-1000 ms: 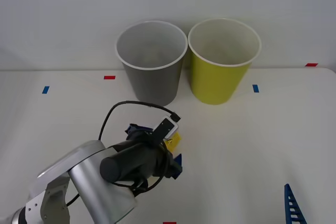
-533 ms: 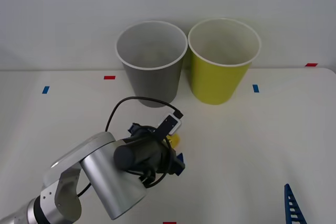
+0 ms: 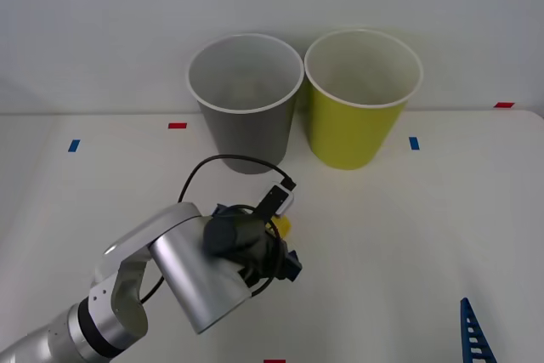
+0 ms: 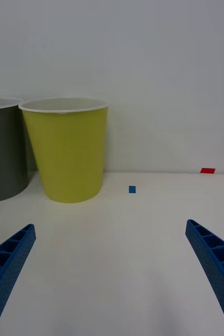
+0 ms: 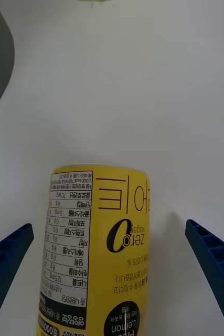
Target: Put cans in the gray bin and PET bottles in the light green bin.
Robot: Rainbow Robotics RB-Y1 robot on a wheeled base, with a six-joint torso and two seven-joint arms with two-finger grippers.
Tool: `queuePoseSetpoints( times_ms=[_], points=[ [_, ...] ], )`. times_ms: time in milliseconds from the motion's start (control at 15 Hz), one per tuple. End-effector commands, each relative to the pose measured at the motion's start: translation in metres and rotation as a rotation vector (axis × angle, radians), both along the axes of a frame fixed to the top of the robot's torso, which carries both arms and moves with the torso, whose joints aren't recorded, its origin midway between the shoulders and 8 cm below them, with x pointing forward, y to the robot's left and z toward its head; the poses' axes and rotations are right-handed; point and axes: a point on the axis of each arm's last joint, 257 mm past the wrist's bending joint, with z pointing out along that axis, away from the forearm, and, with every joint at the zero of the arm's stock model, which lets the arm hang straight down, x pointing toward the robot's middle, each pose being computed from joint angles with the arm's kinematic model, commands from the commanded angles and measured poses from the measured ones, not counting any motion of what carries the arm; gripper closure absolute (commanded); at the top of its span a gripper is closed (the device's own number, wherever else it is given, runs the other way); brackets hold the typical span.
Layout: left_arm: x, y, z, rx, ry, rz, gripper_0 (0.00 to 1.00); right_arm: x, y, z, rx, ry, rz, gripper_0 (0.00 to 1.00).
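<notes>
The PET bottle (image 5: pixel 98 236) with its yellow printed label rests on the white table, between the two spread fingers of my left gripper (image 5: pixel 109 233), which is open around it without pinching it. In the front view my left arm covers most of the bottle (image 3: pixel 281 225), leaving a small yellow bit showing. The gray bin (image 3: pixel 246 116) and the light green bin (image 3: pixel 357 116) stand side by side at the back, beyond the bottle. My right gripper (image 4: pixel 110 231) hangs open at the table's near right, facing the light green bin (image 4: pixel 64 152).
Small red and blue tape marks (image 3: pixel 177 125) dot the white table (image 3: pixel 425 227). A black cable (image 3: pixel 221 163) loops over my left wrist. One blue finger of the right gripper (image 3: pixel 474 333) shows at the bottom right. Open table lies right of the bottle.
My left arm has swung forward and turned over the bottle, covering more of it. The bins and the right arm have not moved.
</notes>
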Motion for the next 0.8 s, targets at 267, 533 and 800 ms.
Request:
queuePoseSetpoints(
  times_ms=[267,533,800],
  points=[
    [0.003,0.01,-0.007,0.029,0.043,0.02,0.0,0.0,0.0,0.0,0.0,0.0,0.0,0.0],
    [0.001,0.007,-0.014,0.029,0.062,0.022,0.0,0.0,0.0,0.0,0.0,0.0,0.0,0.0],
    [0.006,0.009,-0.023,0.044,0.086,0.023,0.0,0.0,0.0,0.0,0.0,0.0,0.0,0.0]
  ],
)
